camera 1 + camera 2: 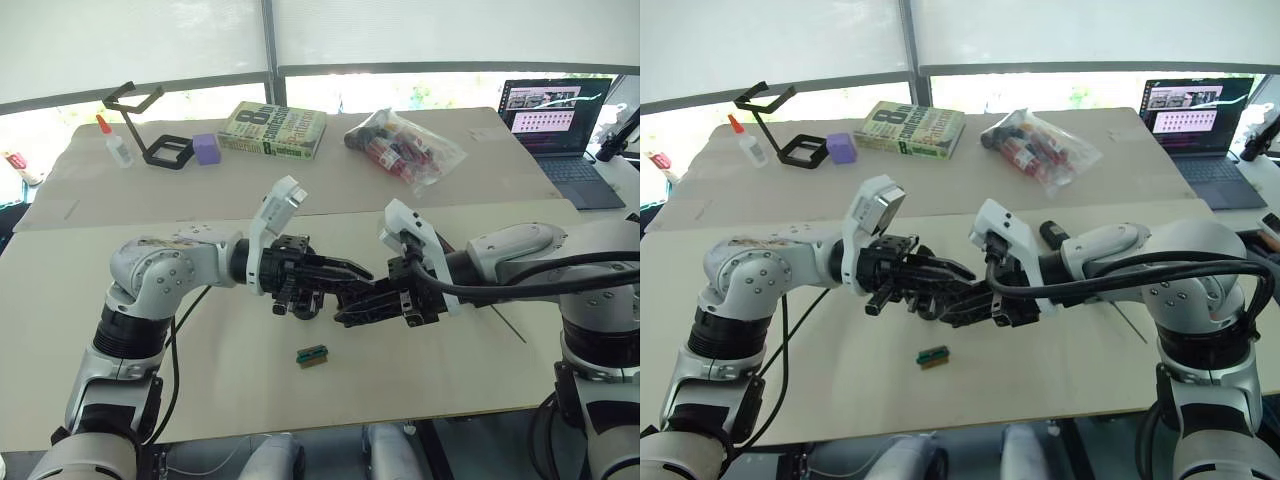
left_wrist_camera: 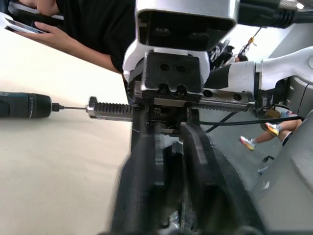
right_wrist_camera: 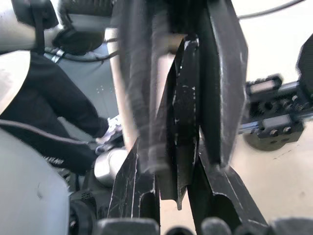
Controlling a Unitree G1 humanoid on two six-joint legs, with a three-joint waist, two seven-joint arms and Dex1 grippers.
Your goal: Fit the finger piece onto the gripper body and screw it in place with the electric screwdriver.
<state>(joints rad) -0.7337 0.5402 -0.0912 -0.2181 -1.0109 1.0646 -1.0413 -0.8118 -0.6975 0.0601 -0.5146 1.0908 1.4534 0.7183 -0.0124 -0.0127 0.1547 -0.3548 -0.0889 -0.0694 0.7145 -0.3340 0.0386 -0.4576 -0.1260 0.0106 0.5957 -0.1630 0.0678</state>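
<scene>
A: Where is the finger piece?
B: In the right wrist view the finger piece (image 3: 183, 122) sits pinched between the right end effector's (image 1: 352, 310) two black fingers, at the middle of the head views.

A: And the gripper body?
B: The gripper body (image 1: 292, 295) stands on the surface beneath the left end effector (image 1: 335, 270), which is tip to tip with the right one above the surface (image 1: 420, 380).

A: The screwdriver?
B: The electric screwdriver (image 2: 25, 105) lies on the surface at the left edge of the left wrist view.

A: Containers?
B: A clear plastic bag (image 1: 405, 145) at upper centre holds dark and red items; I cannot tell what they are.

A: Writing?
B: The book (image 1: 273, 130) to its left shows a large "8"; the rest is unreadable. A small green-and-brown block (image 1: 312, 354) lies below the end effectors.
</scene>
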